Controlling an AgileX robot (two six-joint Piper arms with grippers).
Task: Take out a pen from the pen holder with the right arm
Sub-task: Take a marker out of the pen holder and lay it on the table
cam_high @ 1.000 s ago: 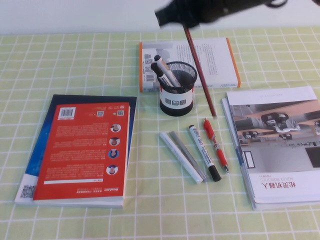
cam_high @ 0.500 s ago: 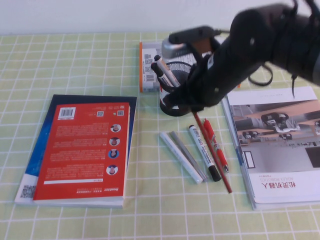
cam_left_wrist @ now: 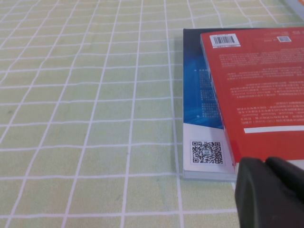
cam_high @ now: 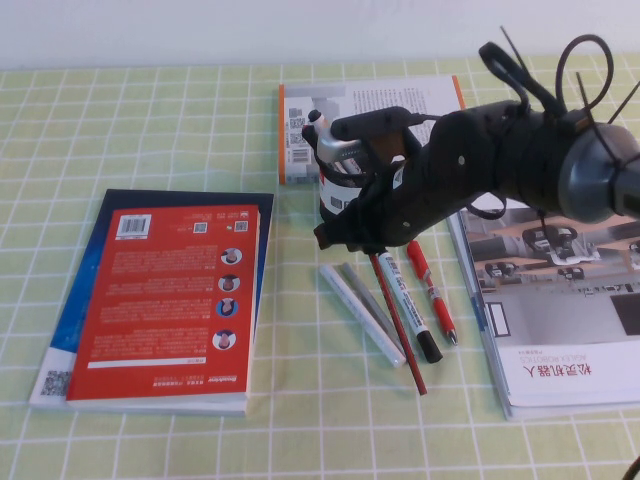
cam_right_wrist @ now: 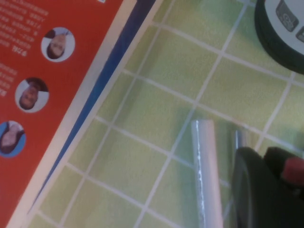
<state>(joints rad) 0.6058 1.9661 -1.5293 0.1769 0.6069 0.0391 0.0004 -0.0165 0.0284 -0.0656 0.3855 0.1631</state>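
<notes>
The black mesh pen holder (cam_high: 336, 203) stands at mid-table with two markers (cam_high: 318, 126) still in it; my right arm hides its right side. My right gripper (cam_high: 366, 241) is low, just in front of the holder, shut on a thin dark-red pen (cam_high: 401, 325). The pen slants down to the cloth between the loose pens. In the right wrist view the gripper (cam_right_wrist: 271, 164) has the red shaft (cam_right_wrist: 294, 169) between its fingers, beside a white pen (cam_right_wrist: 205, 167). My left gripper (cam_left_wrist: 267, 165) hovers shut by the corner of the red book (cam_left_wrist: 256, 85).
A white pen (cam_high: 362, 314), a grey pen (cam_high: 360, 284), a black-capped marker (cam_high: 412, 315) and a red pen (cam_high: 432, 290) lie in front of the holder. There is a red book (cam_high: 175, 300) at the left, a book (cam_high: 410, 108) behind the holder and a magazine (cam_high: 565, 330) at the right.
My right arm has come down from above the holder to just in front of it, carrying the dark-red pen. The pen's tip now reaches the cloth among the loose pens.
</notes>
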